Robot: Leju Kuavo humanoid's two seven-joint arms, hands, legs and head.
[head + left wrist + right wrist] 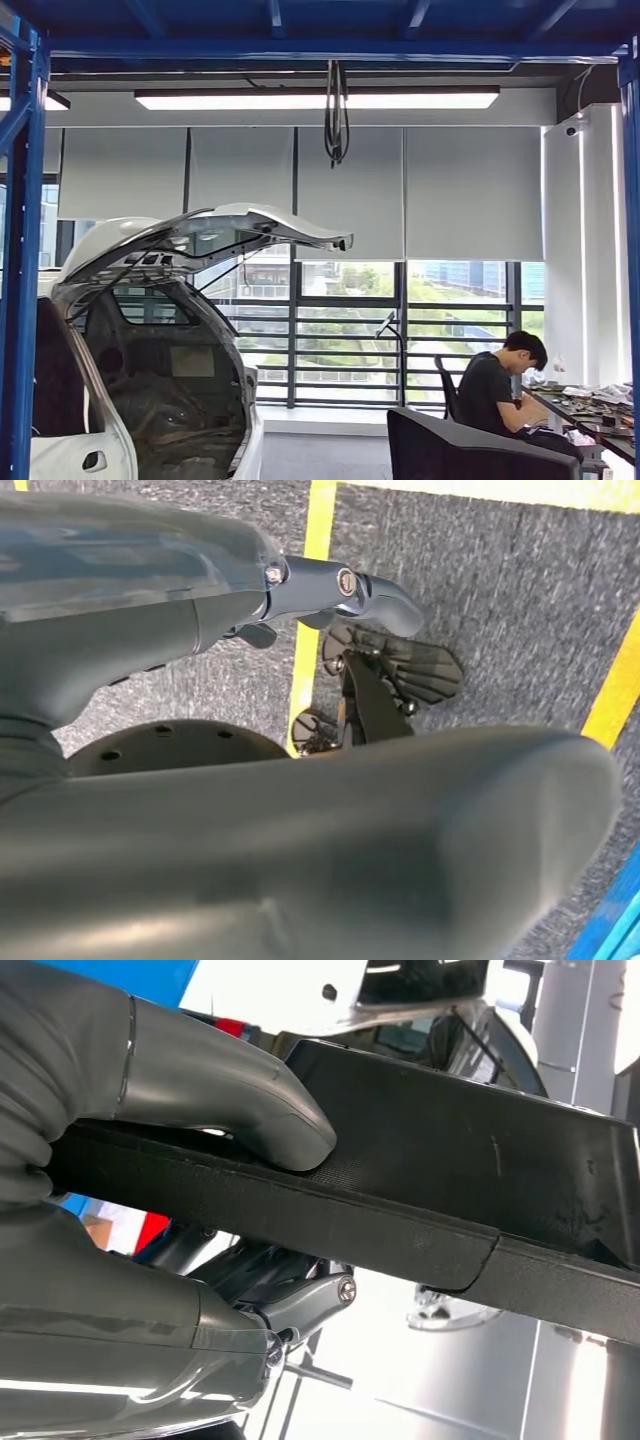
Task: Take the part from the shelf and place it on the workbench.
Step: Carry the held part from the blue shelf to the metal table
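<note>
Here: long black part [423, 1190] clamped in right hand [113, 1160], thumb [249, 1110] pressed on top face, dark fingers [302, 1300] under it. Behind part, white car [128, 330] with tailgate up. Left hand [249, 600] over grey carpet [528, 590] with yellow lines [313, 580]; finger state: cannot tell.

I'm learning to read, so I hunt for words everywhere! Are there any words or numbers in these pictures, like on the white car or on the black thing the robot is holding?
None can be read.
White car: no plate, badge or lettering shows on its open rear.
Black part gripped by the right hand: plain, no label.
Desk beside the seated person: items too small to read.
Floor with yellow lines: no writing.
</note>
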